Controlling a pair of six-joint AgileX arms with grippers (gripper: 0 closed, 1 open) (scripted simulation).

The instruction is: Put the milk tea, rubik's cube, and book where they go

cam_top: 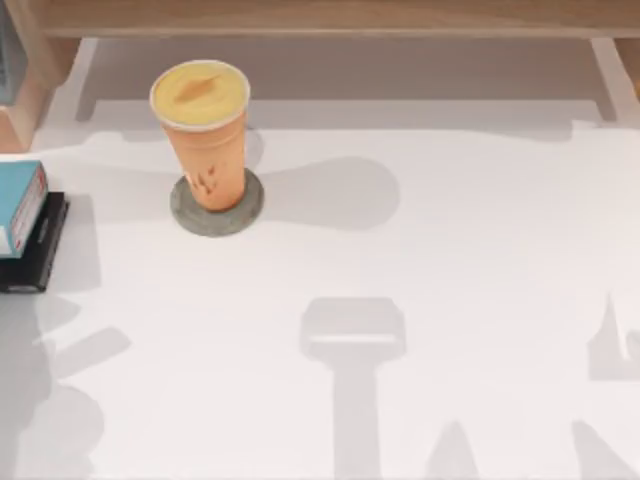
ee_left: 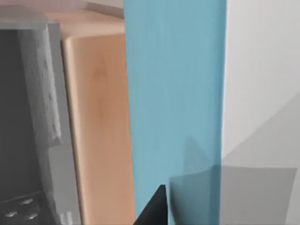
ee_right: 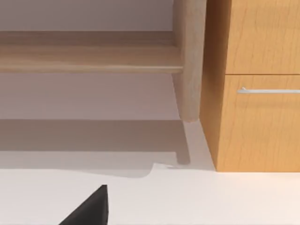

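Right under the left gripper [ee_left: 152,211]: seeing the book [ee_left: 173,93] close up, teal cover running across the left wrist view, a dark gripper tip just over its near end. Cannot tell whether touching or hovering, nor whether the gripper is apart, together or clamped. Wooden side panel [ee_left: 98,117] just beside the book.

At the table's [cam_top: 420,300] left edge in the top view: same book lying flat on a thin black book [cam_top: 35,250], stacked and roughly aligned. Judging as placed, or about to be let go.

Further back, left of centre: milk tea [cam_top: 203,130] upright, lid on, base sitting on the grey coaster [cam_top: 217,210]. Counting as done. Well apart from both grippers.

Rubik's cube: cannot tell placement, so treating as unconfirmed.

Over on the right: right gripper [ee_right: 89,208] low above bare table, carrying nothing visible, looks parked; open-or-closed state, cannot tell. Facing the wooden shelf [ee_right: 93,58] and the drawer cabinet [ee_right: 253,122] at the far back.

Overall guess: late in the task, two of three settled. Left to do: back the left arm off the book and verify the cube.
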